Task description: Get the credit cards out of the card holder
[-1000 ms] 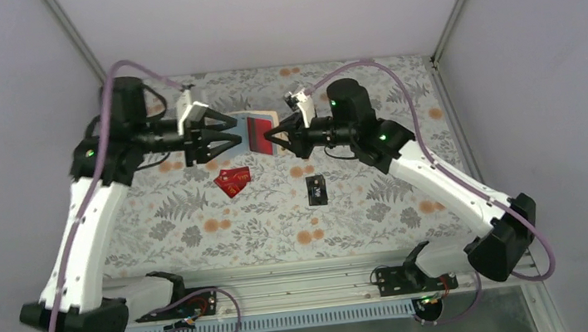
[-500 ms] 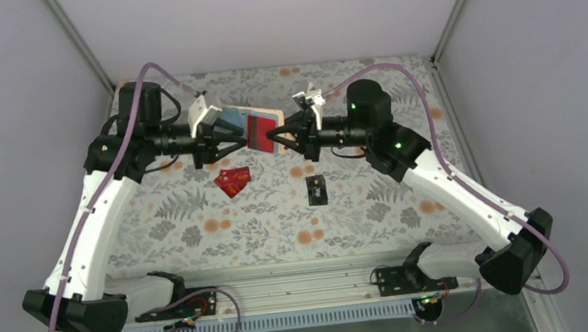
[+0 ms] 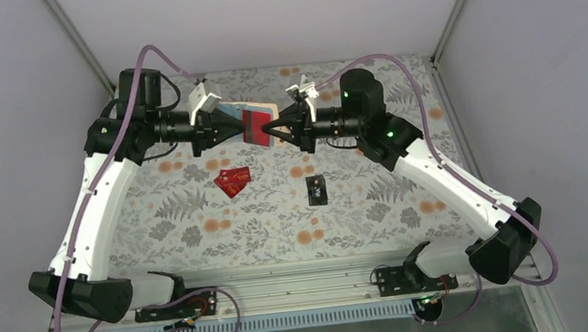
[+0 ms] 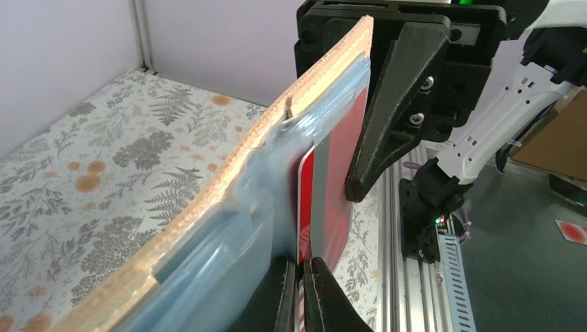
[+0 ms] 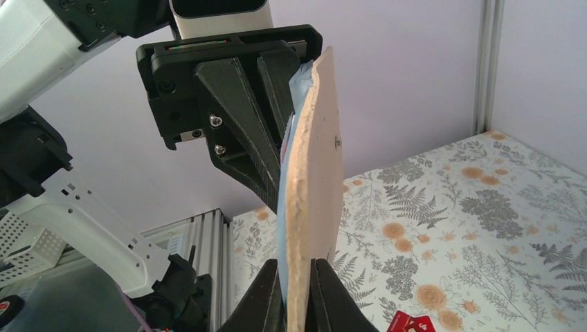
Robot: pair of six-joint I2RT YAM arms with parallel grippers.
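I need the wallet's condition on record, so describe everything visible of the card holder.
The card holder is a thin folding wallet, cork-like tan outside with glossy pale blue-grey pockets inside. It is held opened out and standing on edge in the air above the floral table, clear of its surface. The right pincer is shut on one end. A red card lies against its inner face, pinched at the edge by the left pincer.

I see tan-and-pale-blue card holder (image 4: 208, 259), red card (image 4: 339, 180), two more red cards (image 3: 232, 180), black card (image 3: 316, 189), grey-and-orange floral table (image 3: 197, 223).
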